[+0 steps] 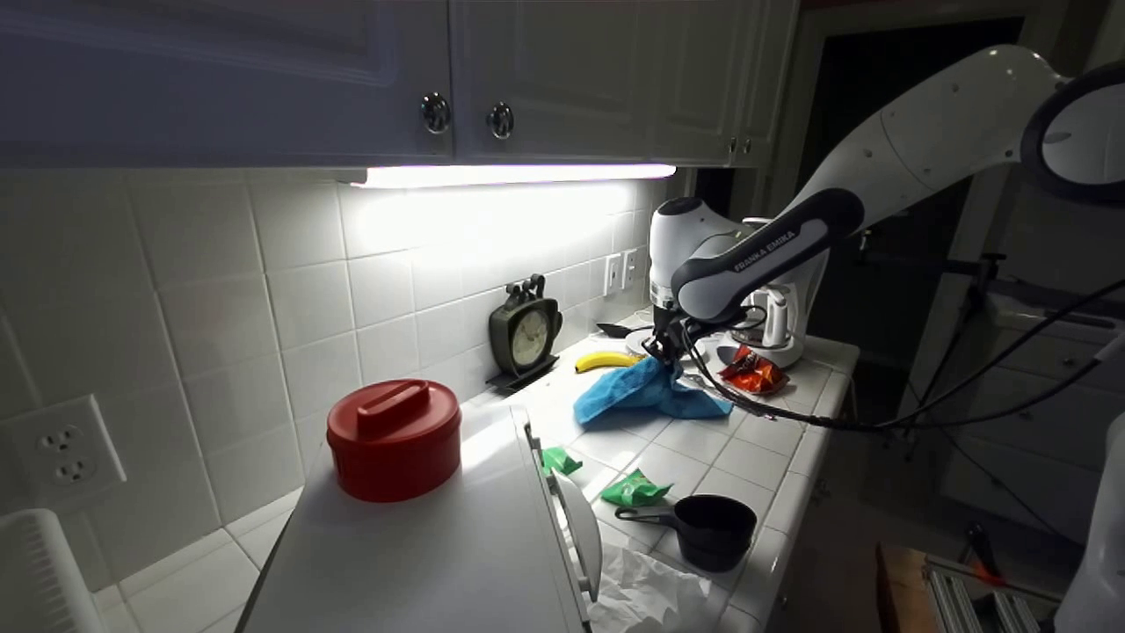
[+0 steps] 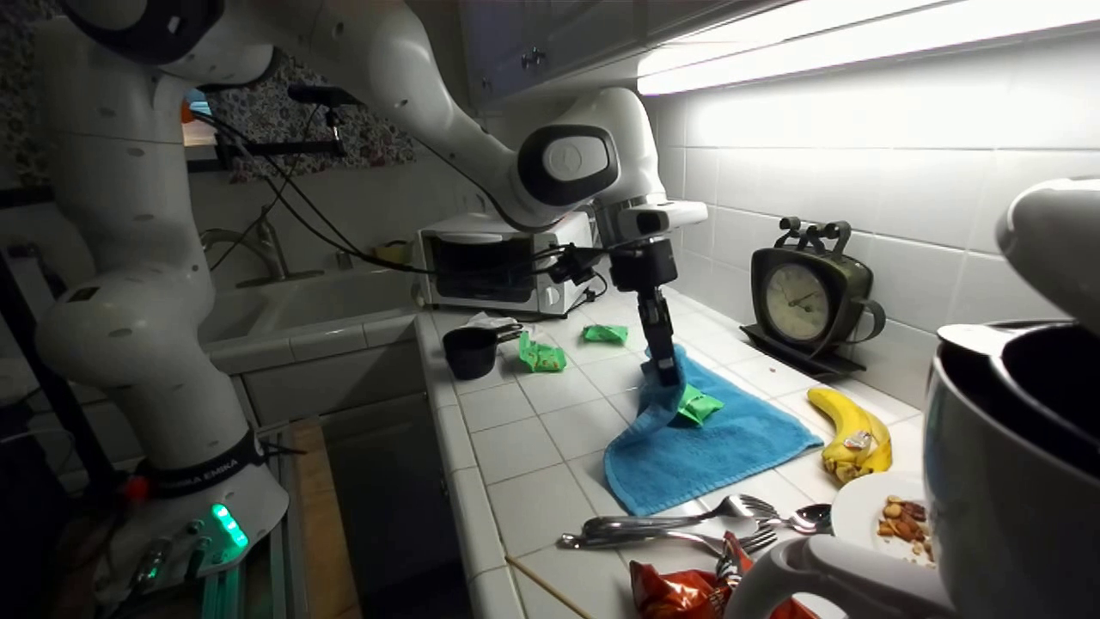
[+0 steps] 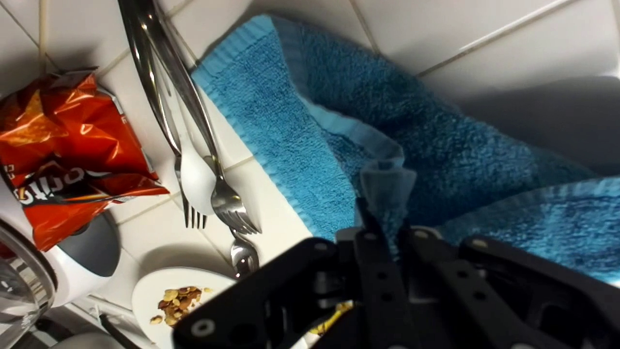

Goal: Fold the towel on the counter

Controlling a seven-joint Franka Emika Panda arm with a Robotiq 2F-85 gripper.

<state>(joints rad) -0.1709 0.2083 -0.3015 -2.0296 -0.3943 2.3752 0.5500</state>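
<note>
The blue towel [image 1: 624, 391] lies on the white tiled counter, with one part lifted and folded over. It also shows in an exterior view [image 2: 730, 451] and in the wrist view [image 3: 300, 145]. My gripper [image 2: 668, 371] points down and is shut on a pinched edge of the towel, slightly above the counter. In the wrist view the gripper [image 3: 382, 223] has towel cloth bunched between its fingertips. The gripper [image 1: 664, 347] is partly dark in an exterior view. A green packet [image 2: 699, 404] lies on the towel beside the lifted fold; it is hidden elsewhere.
A banana [image 2: 851, 430], cutlery [image 2: 679, 524], a red chip bag [image 2: 675, 593] and a plate of nuts [image 2: 851, 507] lie near the towel. A clock stands by the wall. Green packets [image 1: 635, 488] and a black pot [image 1: 714, 532] stand towards the toaster oven [image 2: 507, 258].
</note>
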